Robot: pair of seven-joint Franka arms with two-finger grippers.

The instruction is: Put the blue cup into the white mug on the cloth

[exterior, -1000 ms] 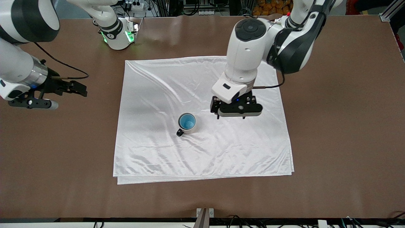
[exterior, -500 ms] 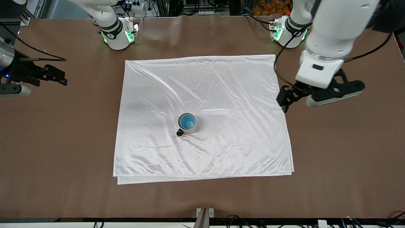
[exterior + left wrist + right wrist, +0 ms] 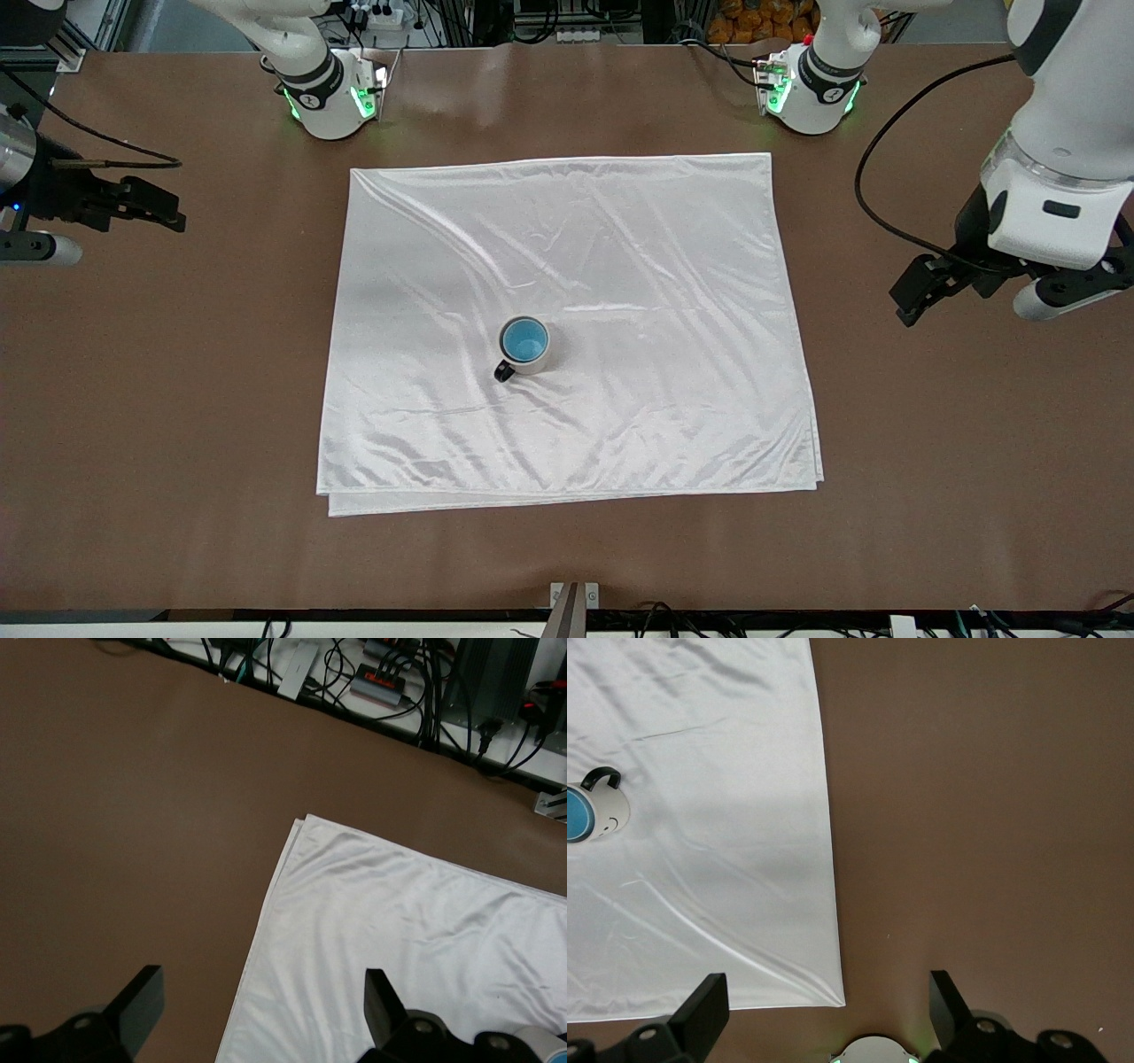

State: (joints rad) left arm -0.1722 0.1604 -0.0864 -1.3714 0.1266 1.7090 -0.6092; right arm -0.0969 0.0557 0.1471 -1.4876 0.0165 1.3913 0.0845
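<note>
Both claws stand released and empty. From the front view, the left claw hangs over bare counter at the left arm's end, off the cloth's 3 o'clock edge. The right claw hangs over bare counter at the right arm's end, off the cloth's 10 o'clock corner. Cloth lies flat in the counter's middle, folded double, its lower layer showing along the 6 o'clock edge. Near the cloth's centre stands the mug, upright, black handle pointing toward 7 o'clock. Inside it sits the cup, its blue inside filling the mug's mouth, so the placing looks done.

From the left wrist view, the left claw has its fingers wide apart with nothing between them. Below it lies brown counter and one corner of the cloth; the mug and cup show at the picture's edge.

From the right wrist view, the right claw is likewise spread and empty. It looks over counter and the cloth, with the mug and the cup nested in it at the picture's edge, well apart from the claw.

What remains, by my judgement, is only to keep both arms clear. Any retreat should stay high and off the cloth, since a snagged fold of that slippery fabric could drag or tip the nested pair.
</note>
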